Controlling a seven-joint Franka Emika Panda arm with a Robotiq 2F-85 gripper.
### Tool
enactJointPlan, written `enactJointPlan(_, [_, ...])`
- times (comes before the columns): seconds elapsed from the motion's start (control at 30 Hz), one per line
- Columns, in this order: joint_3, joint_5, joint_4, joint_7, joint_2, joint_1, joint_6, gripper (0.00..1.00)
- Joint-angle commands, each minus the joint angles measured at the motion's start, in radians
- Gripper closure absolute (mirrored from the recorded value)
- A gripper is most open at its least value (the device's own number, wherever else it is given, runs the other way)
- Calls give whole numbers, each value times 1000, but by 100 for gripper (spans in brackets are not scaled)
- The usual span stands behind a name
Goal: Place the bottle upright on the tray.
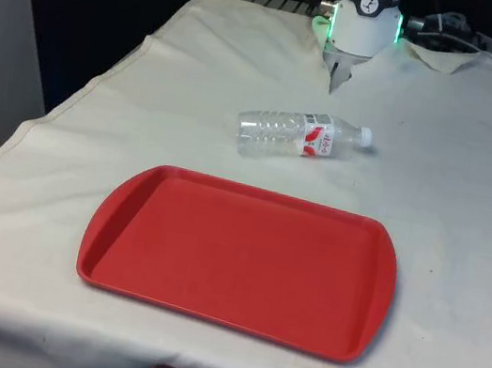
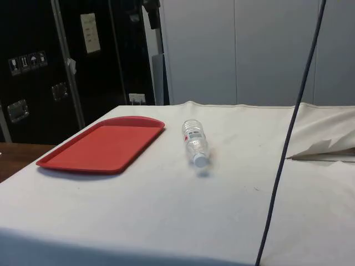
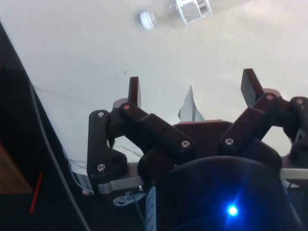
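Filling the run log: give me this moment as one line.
bottle: lying on cloth, off tray | tray: bare | end effector: open, holding nothing, apart from bottle | step: grasp not begun

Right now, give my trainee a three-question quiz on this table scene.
1. True or false: the clear plastic water bottle with a white cap lies on its side on the white cloth.
2. What does the flat red plastic tray carry? A) the bottle B) nothing C) a cup
3. Fill in: the black two-finger gripper has its fingers ____.

Key: 1 true; 2 B; 3 open.
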Motion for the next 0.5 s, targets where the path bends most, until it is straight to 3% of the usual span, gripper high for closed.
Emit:
enactJointPlan(0.0, [1,0,-4,2,-4,0,-1,0])
enactJointPlan(0.47, [18,-17,-139,36,-123,3,30,0])
